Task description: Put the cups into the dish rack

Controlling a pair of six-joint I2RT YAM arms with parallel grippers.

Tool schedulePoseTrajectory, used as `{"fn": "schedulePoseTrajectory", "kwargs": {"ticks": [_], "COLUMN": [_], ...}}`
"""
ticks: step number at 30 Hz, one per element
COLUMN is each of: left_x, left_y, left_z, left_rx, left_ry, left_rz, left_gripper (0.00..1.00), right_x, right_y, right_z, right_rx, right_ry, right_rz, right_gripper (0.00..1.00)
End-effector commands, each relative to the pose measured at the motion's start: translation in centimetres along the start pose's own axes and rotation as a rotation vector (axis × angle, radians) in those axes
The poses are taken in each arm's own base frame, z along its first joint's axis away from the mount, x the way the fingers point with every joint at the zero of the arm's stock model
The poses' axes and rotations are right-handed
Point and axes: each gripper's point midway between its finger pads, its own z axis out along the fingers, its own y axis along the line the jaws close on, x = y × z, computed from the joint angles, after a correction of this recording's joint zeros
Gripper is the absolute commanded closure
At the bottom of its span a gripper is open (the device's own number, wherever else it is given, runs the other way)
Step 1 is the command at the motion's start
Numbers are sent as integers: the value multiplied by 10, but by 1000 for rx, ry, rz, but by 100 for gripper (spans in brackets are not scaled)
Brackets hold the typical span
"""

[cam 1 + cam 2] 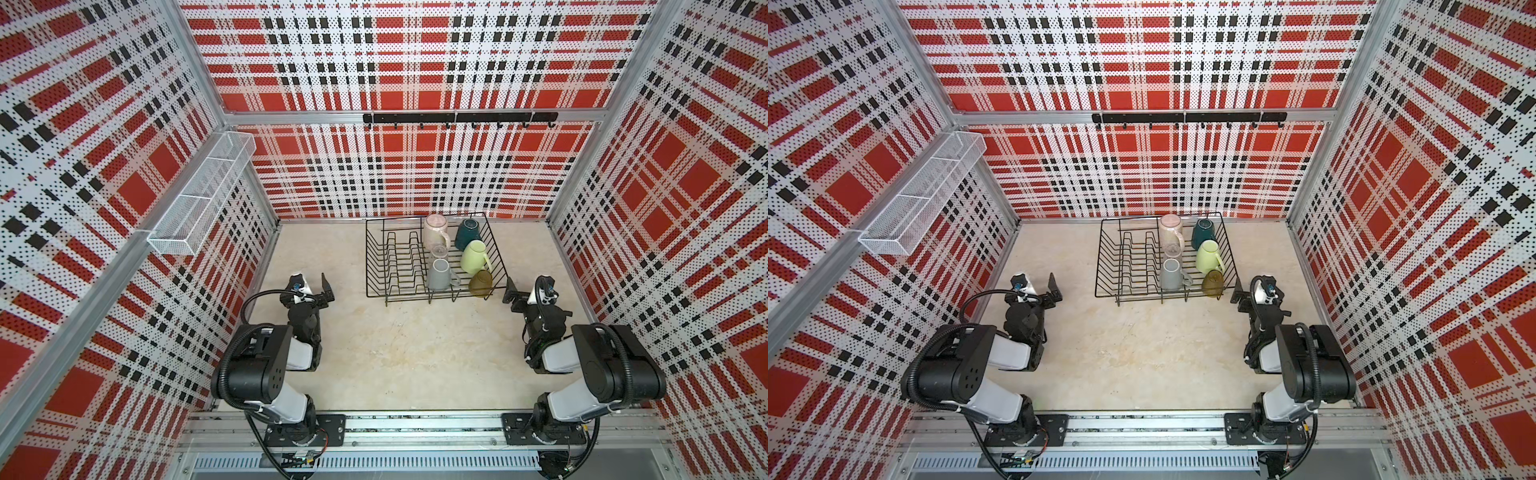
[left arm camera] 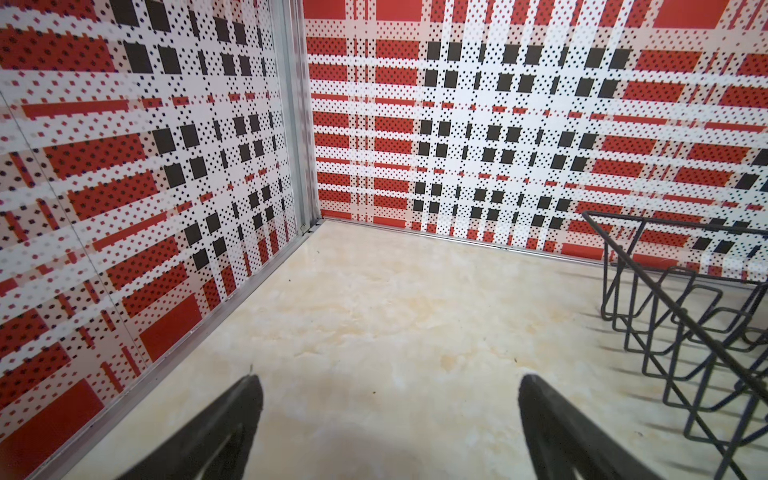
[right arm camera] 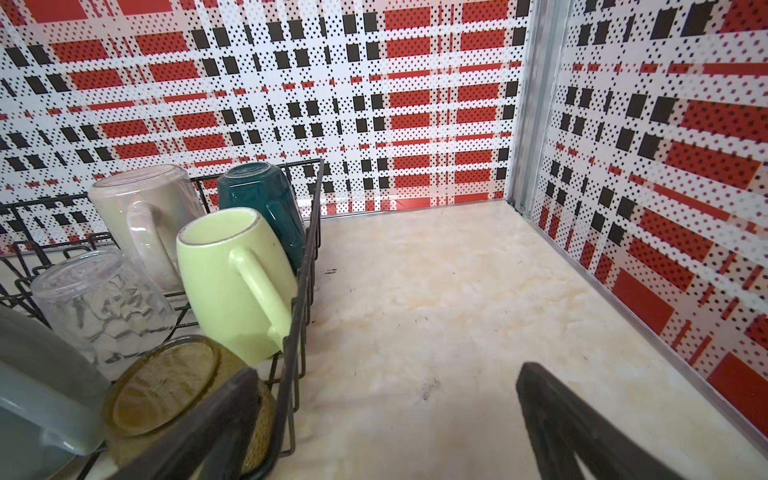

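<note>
The black wire dish rack stands at the back of the table. All the cups rest in its right half: pale pink mug, dark teal mug, light green mug, clear glass, grey mug and amber tumbler. The right wrist view shows the green mug and amber tumbler bottom-up. My right gripper is open and empty just outside the rack's near right corner. My left gripper is open and empty, left of the rack.
A long white mesh basket hangs on the left wall and a black hook rail on the back wall. Plaid walls close in three sides. Bare beige tabletop lies between the arms and in front of the rack.
</note>
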Motion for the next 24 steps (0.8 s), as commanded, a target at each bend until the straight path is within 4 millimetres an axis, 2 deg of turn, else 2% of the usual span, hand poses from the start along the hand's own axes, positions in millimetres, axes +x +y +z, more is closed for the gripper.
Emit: {"fn": "schedulePoseTrajectory", "kwargs": {"ticks": [1, 9, 15, 24], "left_x": [-7, -7, -8, -8], "left_y": [1, 1, 1, 1], "left_z": [-1, -1, -1, -1], "left_rx": [6, 5, 6, 6], "left_ry": [-37, -36, -38, -38], "left_rz": [-15, -14, -15, -15], "left_gripper": [2, 2, 2, 2], "right_x": [2, 4, 9, 14], "right_y": [-3, -4, 9, 12], "right_z": [1, 7, 18, 24], "right_rx": [9, 19, -49, -40], "right_ry": [7, 24, 71, 102], "right_rz": [-17, -18, -50, -73], "right_gripper": [0, 0, 0, 0]}}
